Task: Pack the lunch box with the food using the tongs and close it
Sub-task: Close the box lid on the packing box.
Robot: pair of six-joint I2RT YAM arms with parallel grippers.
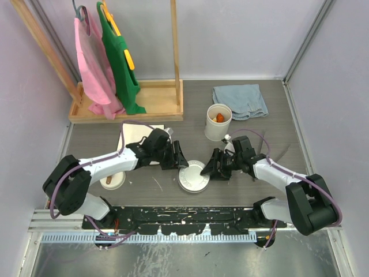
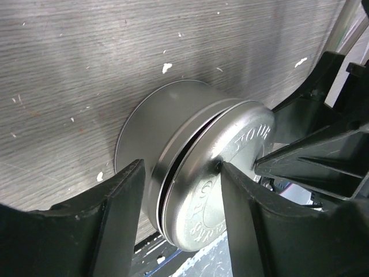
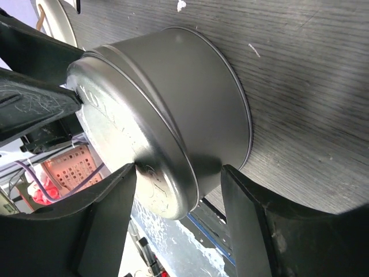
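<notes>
From above, the steel tin (image 1: 194, 178) sits on the bench (image 1: 277, 133) near its front edge, with the left hand (image 1: 180, 160) and right hand (image 1: 211, 169) meeting over it. The white tub (image 1: 218, 130) stands open behind with food (image 1: 219, 118) inside, and its white lid (image 1: 112, 180) lies far left. In the left wrist view that hand's fingers (image 2: 118, 225) straddle the tin's steel lid (image 2: 199, 219), one touching its rim, but I cannot tell whether they pinch it. In the right wrist view its fingers (image 3: 253, 231) flank the tin likewise, and again I cannot tell if they grip.
</notes>
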